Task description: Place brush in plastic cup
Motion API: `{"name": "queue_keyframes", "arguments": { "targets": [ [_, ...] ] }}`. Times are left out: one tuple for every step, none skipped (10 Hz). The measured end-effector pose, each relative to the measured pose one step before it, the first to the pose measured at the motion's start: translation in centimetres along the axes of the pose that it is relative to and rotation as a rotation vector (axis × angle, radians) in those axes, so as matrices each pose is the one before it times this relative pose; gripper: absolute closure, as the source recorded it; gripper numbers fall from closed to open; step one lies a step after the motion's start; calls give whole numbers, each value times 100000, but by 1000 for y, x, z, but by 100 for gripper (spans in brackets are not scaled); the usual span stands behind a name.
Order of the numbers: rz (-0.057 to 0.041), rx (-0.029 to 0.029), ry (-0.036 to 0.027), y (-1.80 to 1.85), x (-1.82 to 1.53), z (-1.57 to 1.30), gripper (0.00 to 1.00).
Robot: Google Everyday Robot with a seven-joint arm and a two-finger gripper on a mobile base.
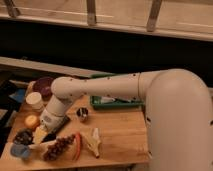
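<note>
A white arm [100, 87] and pale gripper [40, 134] are seen near the light-blue cup [21, 152]; a purple bowl [44, 86] and green tray [116, 103] are shown.

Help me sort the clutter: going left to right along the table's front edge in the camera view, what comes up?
Plastic cup → end effector, well above the table → grapes → carrot → banana.

No text, label, brand or number can be read anywhere here. The gripper [36, 141] sits well above the left end of the table [117, 135], and what may be small dark marks on the arm [100, 87] are not legible.
</note>
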Motion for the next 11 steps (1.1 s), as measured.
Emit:
{"name": "queue_keyframes", "arguments": {
  "targets": [
    [-527,147,656,387,-118,206,100],
    [-622,-51,901,426,-138,332,100],
    [-640,-321,882,359,-105,376,100],
    [-319,-520,685,195,-16,307,100],
    [-274,-1002,1137,196,101,439,100],
    [-227,-1040,592,118,100,378,100],
    [-7,-965,700,44,241,290,100],
    [231,-1510,344,-96,299,349,100],
    [998,-1480,385,-590,450,447,100],
    [1361,-1171,1310,-723,334,461,100],
    [778,-1164,1647,-498,154,327,100]
  ]
}}
